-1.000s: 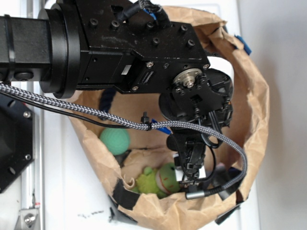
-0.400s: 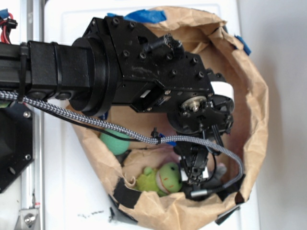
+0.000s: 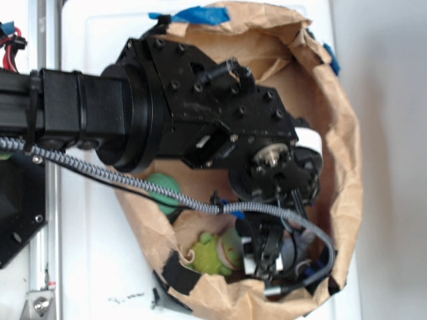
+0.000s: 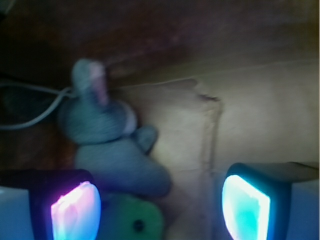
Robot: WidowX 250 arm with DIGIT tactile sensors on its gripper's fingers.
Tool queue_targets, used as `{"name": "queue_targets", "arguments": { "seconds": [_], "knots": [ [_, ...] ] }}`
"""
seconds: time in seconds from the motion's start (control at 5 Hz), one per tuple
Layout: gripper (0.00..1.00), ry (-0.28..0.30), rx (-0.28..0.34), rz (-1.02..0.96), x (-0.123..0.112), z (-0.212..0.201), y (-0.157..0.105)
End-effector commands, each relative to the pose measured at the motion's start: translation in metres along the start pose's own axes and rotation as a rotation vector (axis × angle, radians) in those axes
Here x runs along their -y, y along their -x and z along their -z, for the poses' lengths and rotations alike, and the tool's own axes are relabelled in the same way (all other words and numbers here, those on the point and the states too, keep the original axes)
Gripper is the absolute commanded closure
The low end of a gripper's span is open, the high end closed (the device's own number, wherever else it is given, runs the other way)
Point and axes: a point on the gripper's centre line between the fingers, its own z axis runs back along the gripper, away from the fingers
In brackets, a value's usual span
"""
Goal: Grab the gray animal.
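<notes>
Fingers (image 4: pixel 75 210) are apart, with nothing between them yet. At the left lies the gray animal (image 4: pixel 107 145), just past the left finger, on the paper bag (image 4: pixel 250 115) floor. Below it peeks the green frog (image 4: pixel 130 222). If the fingers close here, they may pinch the frog or only bag, because the animal sits off to the left.

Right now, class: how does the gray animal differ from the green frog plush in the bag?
The gray animal is dull gray with a pinkish ear patch; the green frog plush is bright green with red stitching. The wrist view shows the gray one nearly whole, the frog only as a green edge. Both are soft toys lying side by side.
</notes>
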Motion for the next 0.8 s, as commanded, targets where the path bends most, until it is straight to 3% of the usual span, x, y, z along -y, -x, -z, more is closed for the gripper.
{"name": "queue_targets", "arguments": {
  "seconds": [0.0,0.2,0.4,0.6],
  "knots": [
    [0.00,0.048,0.099,0.046,0.020,0.007,-0.010],
    [0.00,0.089,0.109,0.074,0.031,0.013,-0.013],
    [0.00,0.093,0.111,0.099,0.038,0.026,-0.018],
    [0.00,0.046,0.091,0.126,0.035,0.049,-0.018]
  ]
}}
